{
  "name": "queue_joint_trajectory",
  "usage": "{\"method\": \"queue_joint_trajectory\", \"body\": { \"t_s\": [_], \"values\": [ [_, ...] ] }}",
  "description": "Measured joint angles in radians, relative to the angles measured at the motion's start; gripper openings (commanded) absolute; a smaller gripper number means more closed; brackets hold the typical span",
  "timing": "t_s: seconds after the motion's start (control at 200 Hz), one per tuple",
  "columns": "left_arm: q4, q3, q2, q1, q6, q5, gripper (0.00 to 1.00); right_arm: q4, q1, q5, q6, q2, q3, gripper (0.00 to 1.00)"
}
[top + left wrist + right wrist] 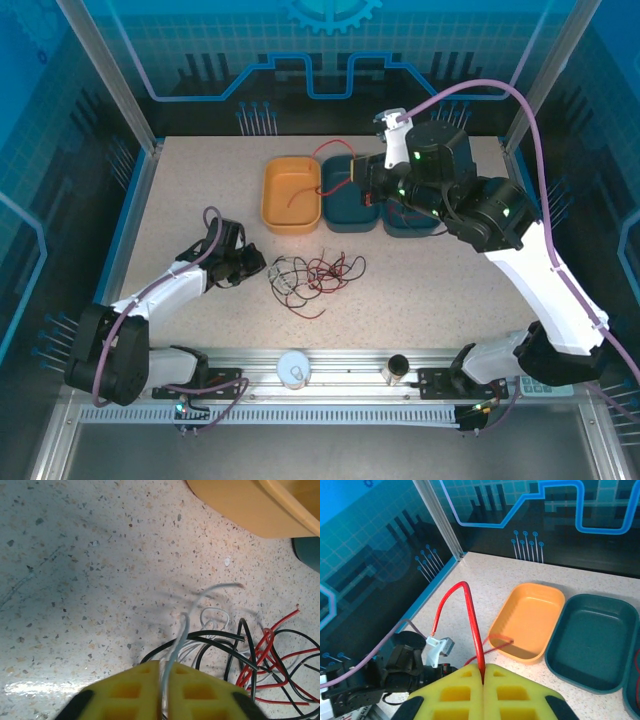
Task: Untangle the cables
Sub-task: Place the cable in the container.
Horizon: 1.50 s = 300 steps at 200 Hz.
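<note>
Right gripper has its yellow pads pressed together on the red cable, which arcs up above the orange tray. The left gripper shows only a slit between its pads with the white cable running through; whether it pinches I cannot tell. The tangle of red, white and black cable lies on the table beside it. A loose white strand could slip free, or a pull could drag the whole knot tighter instead of freeing one wire.
</note>
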Motion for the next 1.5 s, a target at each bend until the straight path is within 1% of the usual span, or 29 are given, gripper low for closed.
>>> {"method": "queue_joint_trajectory", "body": {
  "t_s": [0.075, 0.17, 0.28, 0.39, 0.52, 0.535, 0.545, 0.806, 0.961, 1.231, 1.501],
  "values": [
    [0.0, 0.0, -0.002, 0.0, 0.003, 0.007, 0.27, -0.007, 0.0, 0.017, -0.007, 0.003, 0.0, 0.0],
    [-0.003, 0.0, -0.018, 0.0, 0.009, 0.014, 0.34, -0.017, -0.007, 0.041, -0.014, 0.009, 0.0, 0.0],
    [-0.014, 0.011, -0.037, 0.0, 0.008, 0.023, 0.46, -0.02, -0.043, 0.062, -0.019, 0.015, -0.001, 0.0],
    [-0.028, 0.027, -0.059, 0.0, 0.011, 0.03, 0.67, -0.019, -0.111, 0.065, -0.021, 0.017, -0.003, 0.0],
    [-0.042, 0.05, -0.095, 0.0, 0.003, 0.034, 0.94, -0.018, -0.215, 0.061, -0.02, 0.017, -0.011, 0.0],
    [-0.045, 0.054, -0.1, 0.0, 0.011, 0.032, 0.98, -0.017, -0.226, 0.061, -0.021, 0.017, -0.013, 0.0],
    [-0.046, 0.056, -0.102, 0.0, 0.002, 0.032, 0.99, -0.017, -0.234, 0.061, -0.02, 0.017, -0.014, 0.0],
    [-0.082, 0.084, -0.147, 0.0, 0.01, 0.021, 0.99, 0.019, -0.384, 0.057, -0.022, 0.024, -0.048, 0.0],
    [-0.108, 0.085, -0.184, 0.0, 0.011, -0.002, 0.99, 0.044, -0.441, 0.064, -0.037, 0.058, -0.067, 0.0],
    [-0.141, 0.085, -0.238, 0.0, 0.017, -0.047, 0.99, 0.069, -0.523, 0.069, -0.074, 0.227, -0.059, 0.0],
    [-0.144, 0.085, -0.24, 0.0, 0.019, -0.066, 0.99, 0.068, -0.55, 0.069, -0.1, 0.409, 0.052, 0.0]
  ]
}}
